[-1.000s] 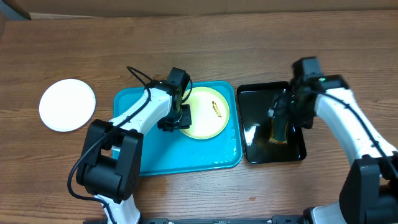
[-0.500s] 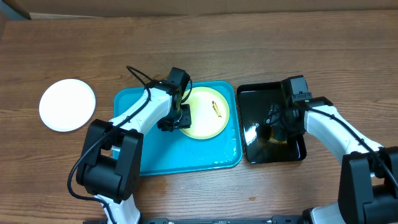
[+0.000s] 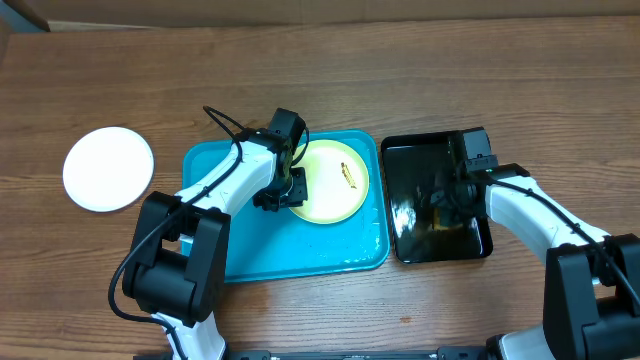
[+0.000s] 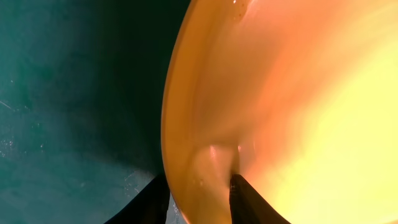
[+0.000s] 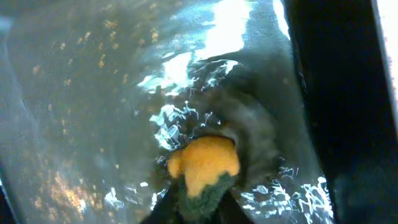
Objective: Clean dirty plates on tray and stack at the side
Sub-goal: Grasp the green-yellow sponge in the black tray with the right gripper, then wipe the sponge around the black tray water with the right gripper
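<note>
Plate (image 3: 332, 186) rim in left gripper (image 4: 199, 194)

A brown wood-grain bench (image 3: 450, 90) fills the overhead view (evenly lit, grain running left to right); a pale strip (image 3: 300, 8) runs along its far edge.

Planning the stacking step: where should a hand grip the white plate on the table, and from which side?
Probably the rim nearest the turquoise tray: the white plate lies flat and shallow, so only its thin edge offers a pinch, and the left hand is on that side.
</note>
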{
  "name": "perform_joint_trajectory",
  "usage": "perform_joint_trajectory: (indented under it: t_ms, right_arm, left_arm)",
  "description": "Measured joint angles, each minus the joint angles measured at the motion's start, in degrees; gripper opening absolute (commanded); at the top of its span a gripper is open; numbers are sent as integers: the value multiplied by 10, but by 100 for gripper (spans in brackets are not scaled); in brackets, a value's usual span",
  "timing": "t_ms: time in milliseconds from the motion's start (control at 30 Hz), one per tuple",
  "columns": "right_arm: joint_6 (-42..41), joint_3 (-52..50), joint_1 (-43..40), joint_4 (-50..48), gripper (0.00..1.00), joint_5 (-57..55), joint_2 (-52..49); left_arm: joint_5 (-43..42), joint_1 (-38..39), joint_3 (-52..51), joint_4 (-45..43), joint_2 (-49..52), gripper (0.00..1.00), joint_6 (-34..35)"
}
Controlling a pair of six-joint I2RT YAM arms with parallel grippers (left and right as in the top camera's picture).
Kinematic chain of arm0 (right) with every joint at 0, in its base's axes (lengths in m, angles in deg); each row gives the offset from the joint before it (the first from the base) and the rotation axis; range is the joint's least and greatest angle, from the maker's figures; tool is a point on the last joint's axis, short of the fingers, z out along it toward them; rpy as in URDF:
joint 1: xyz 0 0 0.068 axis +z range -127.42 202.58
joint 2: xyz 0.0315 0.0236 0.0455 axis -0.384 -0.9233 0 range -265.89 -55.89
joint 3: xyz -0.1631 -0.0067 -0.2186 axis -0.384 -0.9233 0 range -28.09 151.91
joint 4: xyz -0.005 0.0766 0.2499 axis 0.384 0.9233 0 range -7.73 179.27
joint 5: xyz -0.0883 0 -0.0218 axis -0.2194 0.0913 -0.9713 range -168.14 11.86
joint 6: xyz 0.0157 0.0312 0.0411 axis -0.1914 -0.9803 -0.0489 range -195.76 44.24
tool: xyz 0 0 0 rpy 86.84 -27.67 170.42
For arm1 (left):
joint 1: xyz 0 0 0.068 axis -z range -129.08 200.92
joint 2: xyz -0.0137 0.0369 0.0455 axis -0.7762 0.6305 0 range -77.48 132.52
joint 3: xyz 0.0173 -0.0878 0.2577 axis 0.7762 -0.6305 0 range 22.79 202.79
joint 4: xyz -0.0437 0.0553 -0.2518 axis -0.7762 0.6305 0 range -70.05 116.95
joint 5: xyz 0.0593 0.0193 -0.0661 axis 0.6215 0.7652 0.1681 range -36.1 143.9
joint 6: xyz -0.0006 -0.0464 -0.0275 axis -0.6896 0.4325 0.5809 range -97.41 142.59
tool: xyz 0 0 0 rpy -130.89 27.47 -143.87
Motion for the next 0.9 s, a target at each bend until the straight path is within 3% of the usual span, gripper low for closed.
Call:
perform_joint_trajectory:
  t_ms: [100,167,233,333,533,767,833,867,900]
  right_arm:
    - [0,2,0,12,11,0,0]
    - [0,9,0,34,37,1,0]
    - [0,24,0,61,57,0,0]
    - [-1,61,0,113,70,1,0]
    - [-4,75,0,190,70,2,0]
    - [-15,29,0,159,66,13,0]
    - [-17,11,0,139,56,22,0]
    - [-17,3,0,133,45,24,0]
    - [-18,0,0,129,22,26,2]
  left_arm:
    - [0,0,0,0,0,36,0]
    - [0,0,0,1,0,38,0]
    - [0,0,0,2,0,39,0]
    - [0,0,0,2,0,41,0]
    - [0,0,0,2,0,42,0]
    - [0,0,0,1,0,42,0]
    - [0,0,0,1,0,42,0]
    - [0,0,0,1,0,42,0]
    - [0,0,0,1,0,41,0]
